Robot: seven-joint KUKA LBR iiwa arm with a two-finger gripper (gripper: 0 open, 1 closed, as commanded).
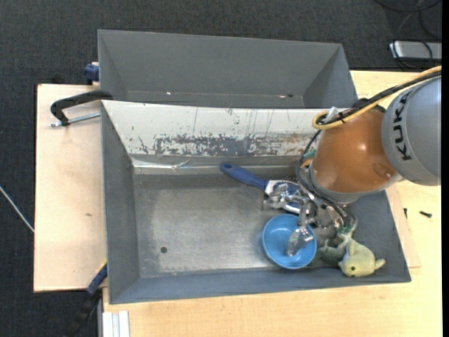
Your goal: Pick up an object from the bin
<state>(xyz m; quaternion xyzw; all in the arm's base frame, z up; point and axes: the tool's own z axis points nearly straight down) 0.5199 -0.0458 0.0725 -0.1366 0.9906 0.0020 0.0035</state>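
Observation:
My gripper (297, 241) hangs below the orange wrist cover at the bin's front right and dips into a round blue bowl (280, 244) lying on the floor there. To the right of the bowl, against the front right corner, lies a yellow-green soft toy (359, 260). Just behind the gripper lies a tool with a blue handle (242, 175), its shiny metal head under the wrist.
Some small dark things lie between the bowl and the soft toy, partly hidden by the wrist. The arm comes in over the right rim. Bare grey floor stretches across the left and middle of the bin.

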